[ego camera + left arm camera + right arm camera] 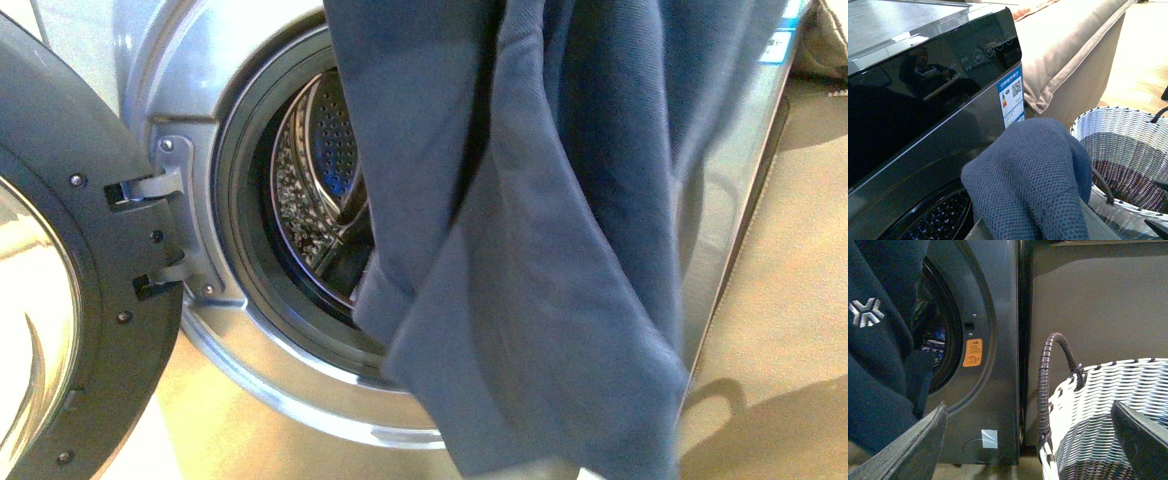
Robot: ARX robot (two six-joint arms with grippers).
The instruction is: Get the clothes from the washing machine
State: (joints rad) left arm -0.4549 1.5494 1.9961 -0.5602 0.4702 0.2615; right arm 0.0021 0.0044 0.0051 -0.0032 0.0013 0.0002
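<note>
The washing machine (pixel 190 60) stands with its round porthole door (pixel 90 250) swung fully open to the left, showing the perforated steel drum (pixel 315 170) inside the dark rim. The clothes (pixel 540 250), a dark navy-blue knit garment, are out of the drum and hang in the air in front of the machine. The fabric drops from above the top of the front view and covers the right part of the opening, with its lower edge near the bottom of the frame. In the left wrist view the same fabric is bunched in a rounded heap close to the camera, just in front of the machine's dark control panel and its blue label (pixel 1011 100). The heap covers the left end effector, so I cannot tell how far its fingers are closed or what they grip. The right end effector (pixel 1029 407) is spread wide with nothing between its two dark fingers (pixel 913 450). It sits low beside the machine's front, where a small yellow-orange sticker (pixel 972 352) is fixed just beside the opening. A fold of the garment bearing a white logo (pixel 866 312) hangs near one finger. A woven white-and-grey basket (pixel 1108 385) with a dark wrapped handle (pixel 1045 385) stands on the floor just beside the machine, and a beige sofa cushion (pixel 1073 45) lies behind it.
</note>
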